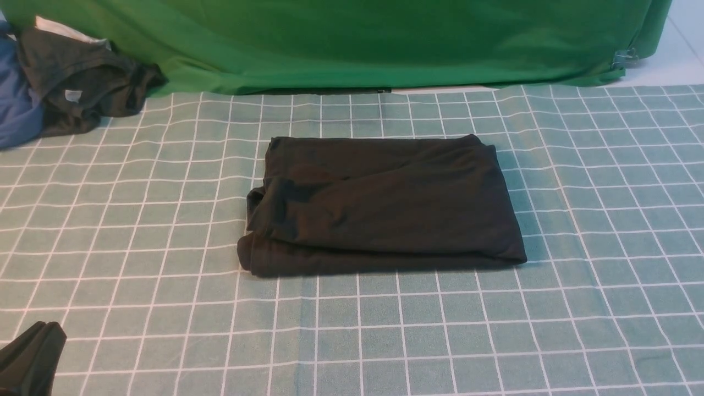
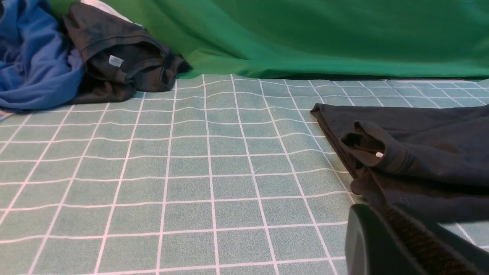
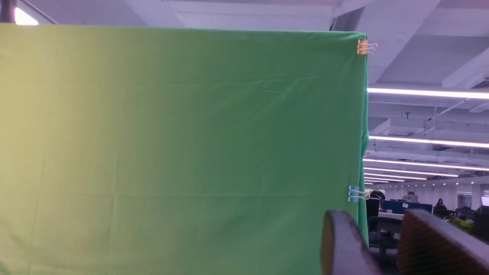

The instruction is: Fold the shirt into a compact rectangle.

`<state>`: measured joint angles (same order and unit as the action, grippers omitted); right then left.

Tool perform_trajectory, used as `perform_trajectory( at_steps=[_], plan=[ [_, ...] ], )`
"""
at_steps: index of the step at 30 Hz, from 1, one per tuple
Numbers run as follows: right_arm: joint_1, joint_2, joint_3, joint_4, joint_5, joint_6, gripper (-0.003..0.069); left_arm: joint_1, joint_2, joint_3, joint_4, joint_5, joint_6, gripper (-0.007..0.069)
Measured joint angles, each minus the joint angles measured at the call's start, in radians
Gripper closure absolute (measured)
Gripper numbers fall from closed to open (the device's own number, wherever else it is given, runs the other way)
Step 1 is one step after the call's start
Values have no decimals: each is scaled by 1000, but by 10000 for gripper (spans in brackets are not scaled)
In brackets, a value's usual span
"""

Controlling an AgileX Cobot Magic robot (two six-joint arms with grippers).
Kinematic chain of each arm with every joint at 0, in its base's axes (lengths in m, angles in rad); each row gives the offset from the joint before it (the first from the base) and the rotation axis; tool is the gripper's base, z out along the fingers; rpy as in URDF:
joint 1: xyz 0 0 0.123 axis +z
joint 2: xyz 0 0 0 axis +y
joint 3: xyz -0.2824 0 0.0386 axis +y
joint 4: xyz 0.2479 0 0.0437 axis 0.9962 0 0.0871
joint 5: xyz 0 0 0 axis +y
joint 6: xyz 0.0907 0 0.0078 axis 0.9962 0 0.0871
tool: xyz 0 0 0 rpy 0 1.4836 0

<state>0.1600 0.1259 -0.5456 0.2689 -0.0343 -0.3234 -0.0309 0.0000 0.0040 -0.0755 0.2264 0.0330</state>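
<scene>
Black knit fabric — the shirt (image 1: 382,203) — lies folded into a thick rectangle at the centre of the checked green tabletop (image 1: 137,247), its layered edges stacked toward nine o'clock. At the ten o'clock corner, well apart from it, a dark grey garment (image 1: 88,82) sits bunched with blue cloth (image 1: 16,110) against a green backdrop (image 1: 385,38). The left pincer (image 1: 30,357) rests closed and empty at eight o'clock, while the right pincer (image 3: 386,244) points up at the backdrop — fingers slightly parted, holding nothing.
</scene>
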Motion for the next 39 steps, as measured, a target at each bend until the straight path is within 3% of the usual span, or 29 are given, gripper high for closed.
perform_trajectory(
  at_steps=[10, 16, 19, 22, 25, 29, 39],
  plan=[
    [-5, 0, 2, 0, 11, -37, 423, 0, 0, 0, 0, 5, 1, 613],
    [-151, -7, 101, -2, 44, -138, 421, 0, 0, 0, 0, 6, 3, 613],
    [-238, -6, 263, -3, 57, -159, 421, 0, 0, 0, 0, 6, 3, 613],
    [-260, -13, 393, -4, 64, -159, 421, 0, 0, 0, 0, 6, 3, 613],
    [-262, -59, 521, -4, 91, -152, 421, 0, 0, 0, 0, 6, 3, 613],
    [-259, -120, 552, -22, 260, -137, 421, 0, 0, 0, 0, 7, 3, 613],
    [-199, -125, 557, -34, 294, -51, 421, 0, 0, 0, 19, 15, 3, 613]
  ],
)
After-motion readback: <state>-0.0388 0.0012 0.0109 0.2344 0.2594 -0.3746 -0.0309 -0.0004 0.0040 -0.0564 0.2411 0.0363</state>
